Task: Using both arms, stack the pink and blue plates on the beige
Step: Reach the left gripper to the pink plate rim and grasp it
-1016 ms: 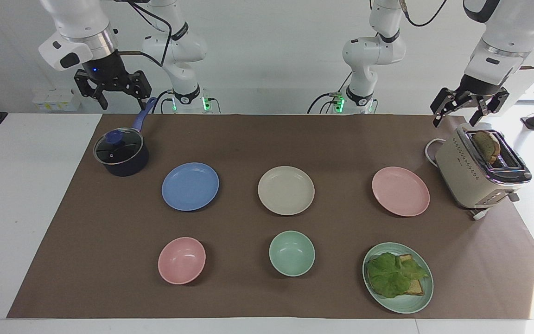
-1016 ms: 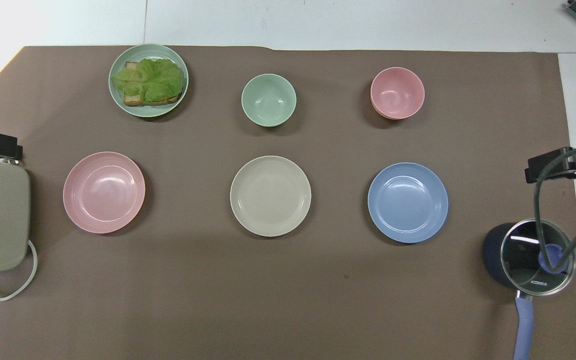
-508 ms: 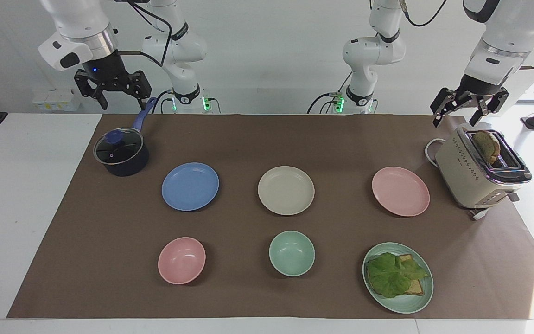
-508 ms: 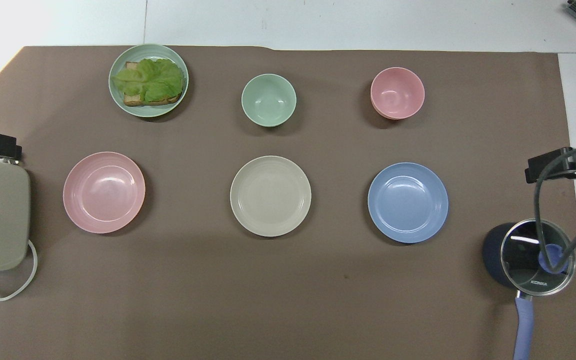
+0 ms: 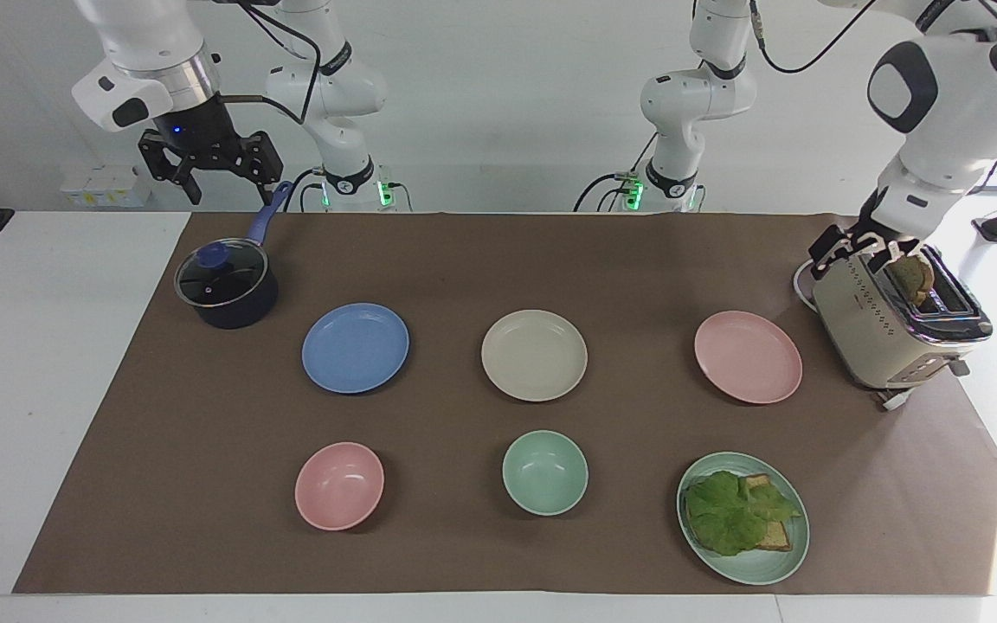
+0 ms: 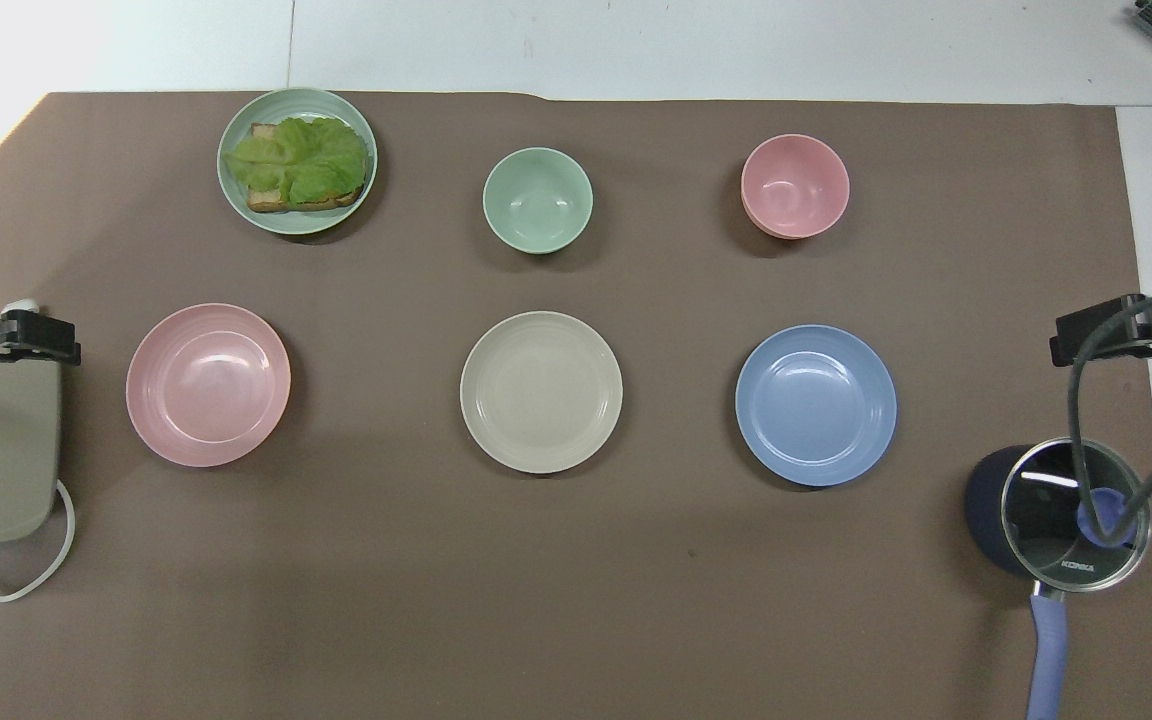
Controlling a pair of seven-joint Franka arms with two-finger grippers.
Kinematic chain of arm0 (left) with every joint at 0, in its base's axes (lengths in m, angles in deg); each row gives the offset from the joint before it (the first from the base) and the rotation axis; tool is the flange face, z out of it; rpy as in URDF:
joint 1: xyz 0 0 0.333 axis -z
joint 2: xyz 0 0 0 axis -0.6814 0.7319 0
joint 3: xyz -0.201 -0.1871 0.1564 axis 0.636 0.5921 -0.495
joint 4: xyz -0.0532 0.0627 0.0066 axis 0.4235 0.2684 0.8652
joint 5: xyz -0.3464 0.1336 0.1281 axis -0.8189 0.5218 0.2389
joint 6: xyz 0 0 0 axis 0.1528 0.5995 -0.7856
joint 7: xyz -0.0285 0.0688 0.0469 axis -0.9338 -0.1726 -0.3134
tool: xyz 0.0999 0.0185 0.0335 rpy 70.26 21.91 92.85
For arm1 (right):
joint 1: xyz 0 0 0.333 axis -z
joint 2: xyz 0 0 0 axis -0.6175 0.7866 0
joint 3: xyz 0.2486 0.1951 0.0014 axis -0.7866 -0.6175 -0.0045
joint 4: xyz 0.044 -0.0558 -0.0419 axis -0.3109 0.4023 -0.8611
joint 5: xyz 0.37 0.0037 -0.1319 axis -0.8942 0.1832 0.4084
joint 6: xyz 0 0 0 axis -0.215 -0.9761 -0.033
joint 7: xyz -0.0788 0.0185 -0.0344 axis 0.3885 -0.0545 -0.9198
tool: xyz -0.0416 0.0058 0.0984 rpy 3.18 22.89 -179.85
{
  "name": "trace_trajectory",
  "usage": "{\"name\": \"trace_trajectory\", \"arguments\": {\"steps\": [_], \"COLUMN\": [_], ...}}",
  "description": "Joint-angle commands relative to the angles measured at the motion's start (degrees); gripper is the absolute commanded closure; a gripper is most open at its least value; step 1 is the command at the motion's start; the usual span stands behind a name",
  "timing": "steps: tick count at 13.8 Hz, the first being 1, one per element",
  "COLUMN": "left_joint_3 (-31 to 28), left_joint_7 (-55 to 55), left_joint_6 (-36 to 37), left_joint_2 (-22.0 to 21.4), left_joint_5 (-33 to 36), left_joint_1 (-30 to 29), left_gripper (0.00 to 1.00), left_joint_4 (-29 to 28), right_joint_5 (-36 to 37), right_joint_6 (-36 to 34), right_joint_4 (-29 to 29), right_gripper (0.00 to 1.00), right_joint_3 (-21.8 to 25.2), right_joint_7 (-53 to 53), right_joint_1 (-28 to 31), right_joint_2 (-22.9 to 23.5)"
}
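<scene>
Three plates lie in a row on the brown mat: the blue plate [image 5: 356, 348] [image 6: 816, 405] toward the right arm's end, the beige plate [image 5: 534, 355] [image 6: 541, 391] in the middle, and the pink plate [image 5: 748, 356] [image 6: 208, 384] toward the left arm's end. Nothing is stacked on any of them. My left gripper [image 5: 852, 253] [image 6: 8, 334] hangs open just over the toaster, holding nothing. My right gripper [image 5: 211, 173] [image 6: 1131, 335] waits open and empty, high up near the saucepan.
A cream toaster [image 5: 892, 333] with a bread slice in its slot stands beside the pink plate. A dark saucepan [image 5: 226, 285] with a glass lid sits beside the blue plate. Farther from the robots lie a pink bowl [image 5: 339, 485], a green bowl [image 5: 545, 472] and a green plate [image 5: 775, 567] with toast and lettuce.
The left arm has swung down, bringing its gripper low over the toaster. The right arm and all the plates are unmoved.
</scene>
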Motion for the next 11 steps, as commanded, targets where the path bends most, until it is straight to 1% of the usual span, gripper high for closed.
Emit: {"name": "trace_trajectory", "arguments": {"steps": [1,2,3,5,7,9,11], "left_joint_3": [0.3,0.3,0.4,0.4,0.3,0.4,0.3], "left_joint_7": [-0.6,-0.4,0.3,0.5,0.6,1.8,5.7], "left_joint_6": [-6.1,-8.2,-11.0,-15.7,-18.0,-17.4,-16.4], "left_joint_2": [3.9,6.5,8.2,9.9,10.7,10.5,9.7], "left_joint_5": [-0.3,-0.3,-0.3,-0.3,-0.3,-0.3,-0.3], "left_joint_1": [-1.4,-1.1,-0.9,-1.3,-1.6,-1.9,-1.9], "left_gripper": [0.0,0.0,0.0,0.0,0.0,0.0,0.0], "left_joint_4": [-4.1,-4.7,-5.1,-7.6,-9.3,-10.1,-12.0], "right_joint_5": [-0.2,-0.2,-0.2,-0.2,-0.2,-0.2,-0.2], "right_joint_6": [0.4,0.4,0.4,0.4,0.4,0.4,0.4], "right_joint_4": [-0.1,-0.1,-0.1,-0.1,-0.1,-0.1,-0.1], "right_gripper": [0.0,0.0,0.0,0.0,0.0,0.0,0.0], "right_joint_3": [-0.1,-0.1,-0.1,-0.1,-0.1,-0.1,-0.1], "right_joint_7": [-0.6,-0.6,-0.6,-0.6,-0.6,-0.6,-0.6], "right_joint_1": [0.4,0.4,0.4,0.4,0.4,0.4,0.4], "right_joint_2": [-0.2,-0.2,-0.2,-0.2,-0.2,-0.2,-0.2]}}
